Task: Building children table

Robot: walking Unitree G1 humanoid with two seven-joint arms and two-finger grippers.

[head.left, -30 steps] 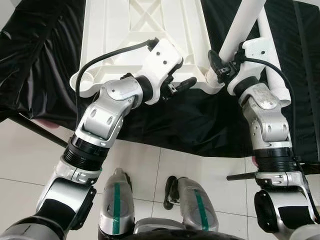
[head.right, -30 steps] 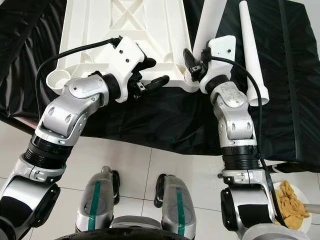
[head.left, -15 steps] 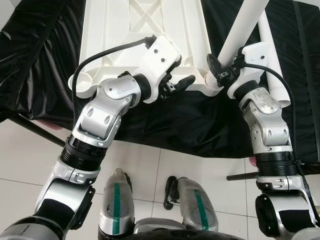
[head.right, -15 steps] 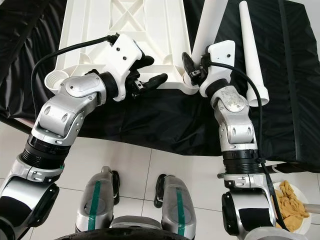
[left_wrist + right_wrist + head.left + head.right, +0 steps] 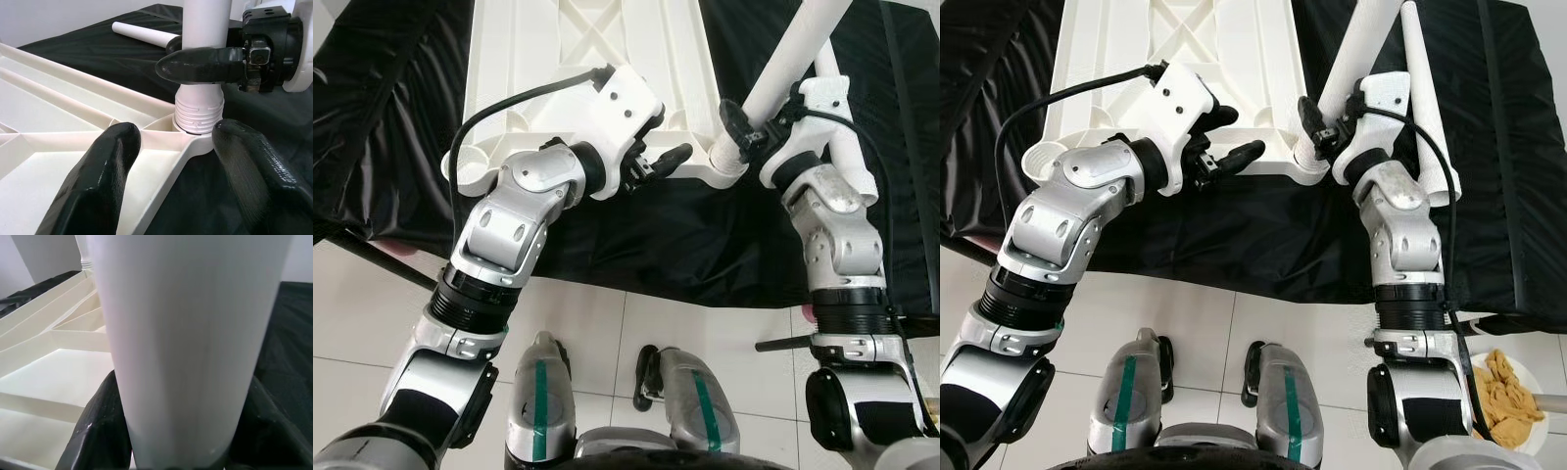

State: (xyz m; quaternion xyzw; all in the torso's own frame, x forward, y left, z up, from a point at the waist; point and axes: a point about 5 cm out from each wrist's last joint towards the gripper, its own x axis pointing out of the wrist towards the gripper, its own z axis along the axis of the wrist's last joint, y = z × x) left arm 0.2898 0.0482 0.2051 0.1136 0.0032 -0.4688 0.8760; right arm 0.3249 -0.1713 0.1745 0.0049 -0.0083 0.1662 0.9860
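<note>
Eye views: the right pincer [image 5: 1324,125], clamped on the white leg [image 5: 1356,49], has tipped it more upright in the corner socket [image 5: 729,164] of the inverted tabletop [image 5: 587,59]. Left wrist view: left pincer [image 5: 171,161], fingers apart, straddles that socket; the leg's ribbed end sits partly inside. Right wrist view: fingers grip the leg.

Upturned tabletop [image 5: 587,59] on cloth [image 5: 391,117], loose leg [image 5: 1425,108] rightward.
</note>
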